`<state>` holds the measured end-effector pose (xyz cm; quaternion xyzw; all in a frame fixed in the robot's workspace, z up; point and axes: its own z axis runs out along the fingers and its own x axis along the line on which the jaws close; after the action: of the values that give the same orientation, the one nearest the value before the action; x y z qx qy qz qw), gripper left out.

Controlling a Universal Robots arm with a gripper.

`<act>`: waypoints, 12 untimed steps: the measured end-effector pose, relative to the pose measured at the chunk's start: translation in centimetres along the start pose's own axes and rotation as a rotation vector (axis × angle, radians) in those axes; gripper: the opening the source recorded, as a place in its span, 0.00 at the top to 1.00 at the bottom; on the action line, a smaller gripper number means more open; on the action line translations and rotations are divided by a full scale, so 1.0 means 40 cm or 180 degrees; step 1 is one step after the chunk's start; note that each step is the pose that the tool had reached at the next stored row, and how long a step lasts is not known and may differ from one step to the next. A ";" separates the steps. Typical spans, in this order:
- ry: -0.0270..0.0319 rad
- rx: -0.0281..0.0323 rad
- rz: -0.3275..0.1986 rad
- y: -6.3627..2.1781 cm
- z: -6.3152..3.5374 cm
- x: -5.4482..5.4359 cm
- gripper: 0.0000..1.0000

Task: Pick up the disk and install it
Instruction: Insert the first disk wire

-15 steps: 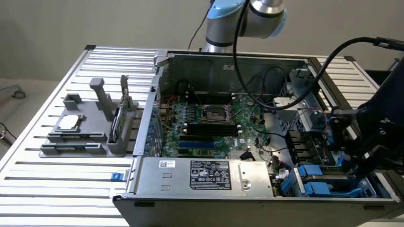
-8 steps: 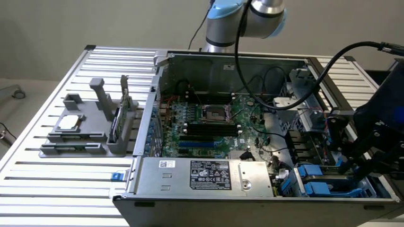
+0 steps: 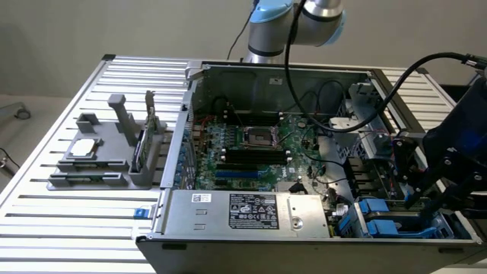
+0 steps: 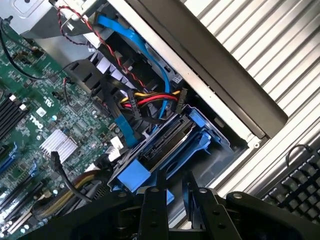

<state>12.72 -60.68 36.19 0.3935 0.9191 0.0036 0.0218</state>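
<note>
Open computer case [image 3: 190,114] stands on the slatted metal table [image 3: 76,228], taking up the middle and the exterior view's right of it. The motherboard [image 3: 251,148] is exposed, with a silver power supply [image 3: 251,212] along the near edge of the case. The disk [image 4: 165,145], in its blue carrier, sits on edge in the drive bay at the near corner of the case on the exterior view's right, beside a second blue carrier [image 3: 371,206]. Red, yellow and black cables [image 4: 150,100] hang just beyond its far end. The gripper [image 4: 172,184] is directly over the disk's near end. Whether it is clamped on the carrier or clear of it cannot be told. A grey fixture [image 3: 99,171] near the table's edge on the exterior view's left carries a square silver chip [image 3: 84,147].
</note>
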 end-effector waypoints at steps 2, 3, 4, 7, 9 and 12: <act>0.0040 -0.0037 0.0039 0.000 0.003 0.000 0.73; 0.0065 -0.0061 0.0053 0.001 0.004 -0.001 0.73; 0.0092 -0.0087 0.0066 0.002 0.005 -0.002 0.73; 0.0171 -0.0160 0.0104 0.006 0.010 -0.006 0.73; 0.0218 -0.0205 0.0133 0.009 0.013 -0.009 0.73; 0.0257 -0.0244 0.0190 0.014 0.021 -0.013 0.73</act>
<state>13.51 -60.69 35.39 0.4192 0.9062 0.0553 -0.0004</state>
